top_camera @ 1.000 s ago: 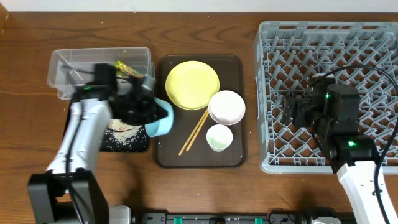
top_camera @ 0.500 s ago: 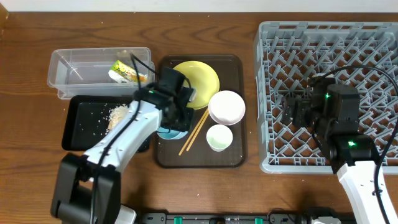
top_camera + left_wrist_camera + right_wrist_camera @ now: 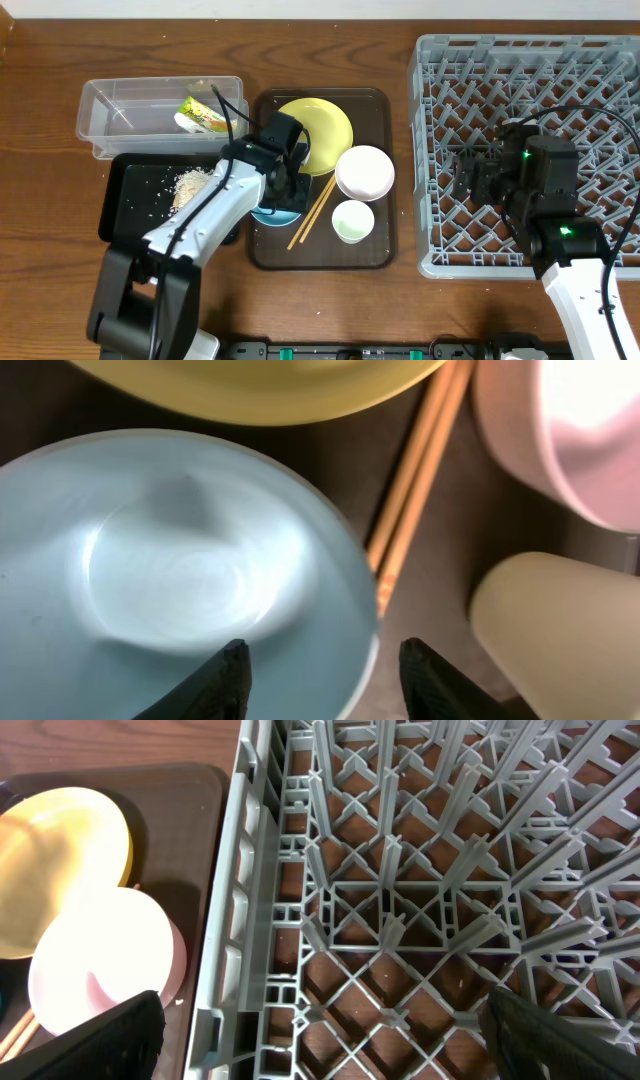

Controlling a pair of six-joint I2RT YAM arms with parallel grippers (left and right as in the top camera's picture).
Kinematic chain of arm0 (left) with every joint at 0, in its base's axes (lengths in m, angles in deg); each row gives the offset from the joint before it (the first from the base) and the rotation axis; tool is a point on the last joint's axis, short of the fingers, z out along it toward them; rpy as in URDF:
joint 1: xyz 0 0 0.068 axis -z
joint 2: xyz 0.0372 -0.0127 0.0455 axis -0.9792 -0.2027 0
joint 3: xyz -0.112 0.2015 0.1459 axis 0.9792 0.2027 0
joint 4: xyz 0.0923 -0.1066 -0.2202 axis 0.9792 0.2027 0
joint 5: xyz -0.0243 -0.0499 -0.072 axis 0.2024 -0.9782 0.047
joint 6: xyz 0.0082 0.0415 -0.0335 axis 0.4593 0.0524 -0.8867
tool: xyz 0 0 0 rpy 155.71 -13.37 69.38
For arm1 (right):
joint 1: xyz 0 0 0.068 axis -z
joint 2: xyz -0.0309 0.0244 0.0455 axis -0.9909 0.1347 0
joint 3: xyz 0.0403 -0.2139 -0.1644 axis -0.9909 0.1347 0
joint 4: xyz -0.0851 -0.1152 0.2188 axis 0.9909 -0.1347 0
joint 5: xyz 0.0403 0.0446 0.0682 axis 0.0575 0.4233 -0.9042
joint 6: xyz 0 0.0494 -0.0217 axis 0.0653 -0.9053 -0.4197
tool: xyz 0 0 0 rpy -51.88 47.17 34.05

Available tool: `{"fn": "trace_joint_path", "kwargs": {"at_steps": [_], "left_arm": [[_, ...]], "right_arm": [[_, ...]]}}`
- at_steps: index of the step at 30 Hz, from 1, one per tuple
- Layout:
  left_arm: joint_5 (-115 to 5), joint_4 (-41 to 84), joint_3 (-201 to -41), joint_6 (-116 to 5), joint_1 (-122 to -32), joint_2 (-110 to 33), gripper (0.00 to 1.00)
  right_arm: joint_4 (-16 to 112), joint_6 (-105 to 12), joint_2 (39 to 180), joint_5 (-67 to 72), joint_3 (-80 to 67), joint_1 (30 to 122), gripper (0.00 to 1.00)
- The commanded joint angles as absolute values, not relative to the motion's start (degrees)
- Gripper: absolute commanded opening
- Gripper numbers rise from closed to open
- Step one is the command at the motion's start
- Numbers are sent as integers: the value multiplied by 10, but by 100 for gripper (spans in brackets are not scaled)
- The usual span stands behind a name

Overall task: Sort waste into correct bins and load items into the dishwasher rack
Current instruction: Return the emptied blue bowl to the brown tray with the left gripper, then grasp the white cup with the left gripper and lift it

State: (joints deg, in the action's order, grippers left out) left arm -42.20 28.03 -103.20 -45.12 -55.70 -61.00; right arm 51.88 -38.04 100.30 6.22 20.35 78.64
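At the left of the table, the snack wrapper (image 3: pixel 200 115) is lying in the clear tub (image 3: pixel 110 125), and the rice crumbs (image 3: pixel 190 182) are sitting in the black tray (image 3: pixel 125 200) just below it. Next along, the left gripper (image 3: pixel 325 660) is hanging low over the light blue bowl (image 3: pixel 180 560), which is standing upright on the brown tray (image 3: pixel 380 255). Its fingers are parted and gripping nothing. The bowl's near rim is passing between them, with the hollow lying to one side. The chopsticks (image 3: pixel 420 470) are lying just beside that rim, their long axis running away from the fingers. Far right, the right gripper (image 3: pixel 340 1035) is hovering over the dishwasher rack (image 3: pixel 520 60), spread wide and empty, well apart from the bowl.
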Motion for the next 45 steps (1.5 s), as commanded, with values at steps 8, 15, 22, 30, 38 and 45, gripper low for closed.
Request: {"fn": "trace_joint_path", "kwargs": {"at_steps": [8, 15, 22, 30, 38, 45], "left_arm": [[-495, 273, -1050, -456, -550, -530, 54], [-495, 274, -1046, -456, -498, -568, 54], [-483, 274, -1046, -463, -458, -625, 39], [-462, 271, -1046, -482, -459, -639, 6], [-508, 270, -1052, -491, -474, -595, 6], [-640, 217, -1053, -494, -581, -532, 6]], "right_arm": [[518, -383, 1004, 57, 190, 781, 99], [518, -383, 1004, 57, 190, 781, 99], [518, -383, 1004, 57, 190, 781, 99], [518, -383, 1004, 57, 190, 781, 99], [519, -383, 1004, 57, 190, 781, 99], [538, -383, 1006, 29, 190, 781, 99]]}}
